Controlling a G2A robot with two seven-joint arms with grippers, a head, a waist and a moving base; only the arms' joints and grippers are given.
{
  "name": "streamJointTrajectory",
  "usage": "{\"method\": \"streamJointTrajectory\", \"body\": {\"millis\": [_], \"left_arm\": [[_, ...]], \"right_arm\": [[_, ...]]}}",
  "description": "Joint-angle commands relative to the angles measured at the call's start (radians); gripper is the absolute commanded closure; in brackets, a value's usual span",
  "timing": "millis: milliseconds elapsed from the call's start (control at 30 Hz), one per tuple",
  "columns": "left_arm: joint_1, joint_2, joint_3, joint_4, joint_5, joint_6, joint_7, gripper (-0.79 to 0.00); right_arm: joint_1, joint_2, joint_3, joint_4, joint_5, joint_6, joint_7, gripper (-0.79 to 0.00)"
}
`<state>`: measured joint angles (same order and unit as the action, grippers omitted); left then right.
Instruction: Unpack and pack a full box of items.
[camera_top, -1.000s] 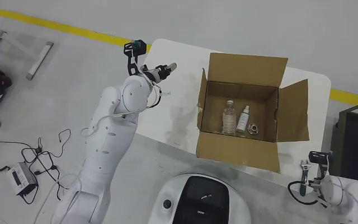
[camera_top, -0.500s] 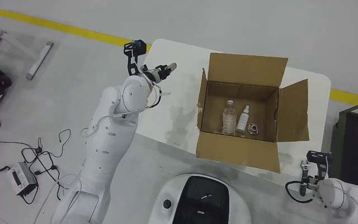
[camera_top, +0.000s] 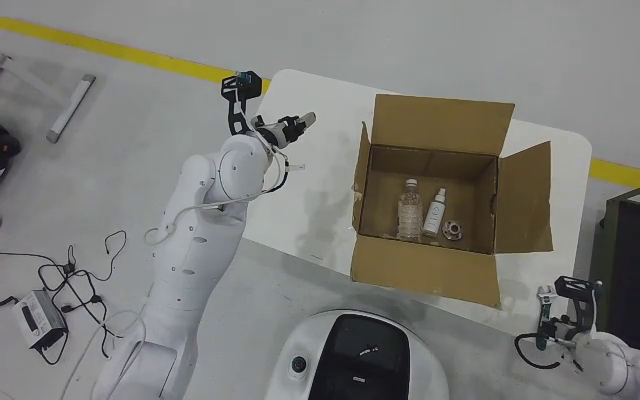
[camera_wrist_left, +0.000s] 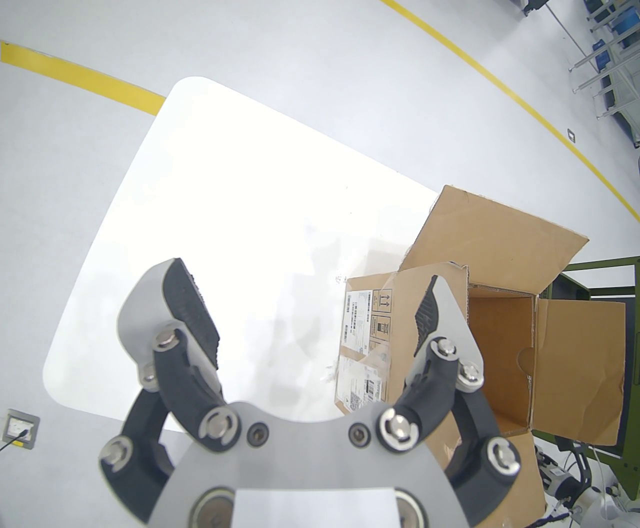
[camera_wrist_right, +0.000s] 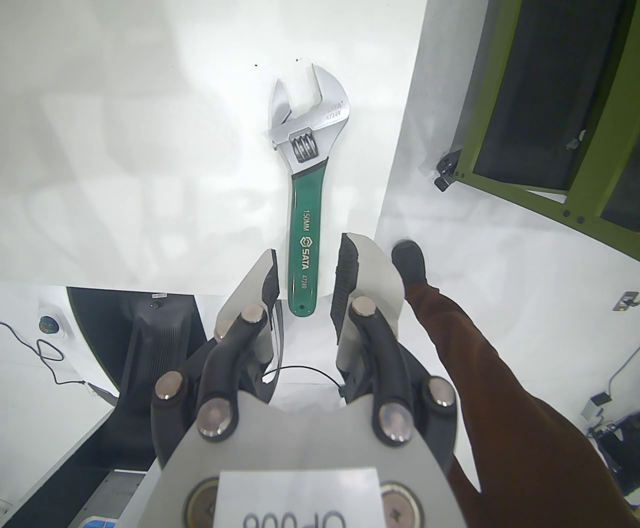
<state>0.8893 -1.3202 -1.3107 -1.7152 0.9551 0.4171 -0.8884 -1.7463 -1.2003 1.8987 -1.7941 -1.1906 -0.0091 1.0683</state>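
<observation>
Wrench (camera_wrist_right: 305, 200) flat on table (camera_wrist_right: 150, 150), handle end between spread right claw (camera_wrist_right: 311, 257) tips

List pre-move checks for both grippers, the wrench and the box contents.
1. The right gripper is open: ok, its fingers stand apart on either side of the handle's end, with no contact seen.
2. The green-handled adjustable steel wrench lies flat on the white table: ok.
3. The wrench's handle end is fully supported at the table's edge: cannot tell.
4. The left gripper is open and empty: ok.
5. The brown cardboard box has its flaps open: ok.
6. The clear plastic bottle, white spray bottle and small round metal part sit uncovered on the box floor: ok.
</observation>
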Motion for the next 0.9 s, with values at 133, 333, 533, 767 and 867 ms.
{"method": "streamJointTrajectory", "body": {"millis": [133,333,533,767,867], "left_arm": [[0.000,0.000,0.000,0.000,0.000,0.000,0.000,-0.785],[0.000,0.000,0.000,0.000,0.000,0.000,0.000,-0.785],[0.000,0.000,0.000,0.000,0.000,0.000,0.000,-0.785],[0.000,0.000,0.000,0.000,0.000,0.000,0.000,-0.785],[0.000,0.000,0.000,0.000,0.000,0.000,0.000,-0.785]], "right_arm": [[0.032,0.002,-0.020,0.067,-0.005,-0.007,-0.018,-0.262],[0.062,0.004,-0.033,0.122,0.002,-0.016,-0.036,-0.252],[0.070,0.007,-0.040,0.139,0.008,-0.034,-0.055,-0.252],[0.064,0.011,-0.026,0.129,0.036,-0.051,-0.054,-0.163],[0.068,0.013,-0.029,0.141,0.032,-0.054,-0.058,-0.114]]}}
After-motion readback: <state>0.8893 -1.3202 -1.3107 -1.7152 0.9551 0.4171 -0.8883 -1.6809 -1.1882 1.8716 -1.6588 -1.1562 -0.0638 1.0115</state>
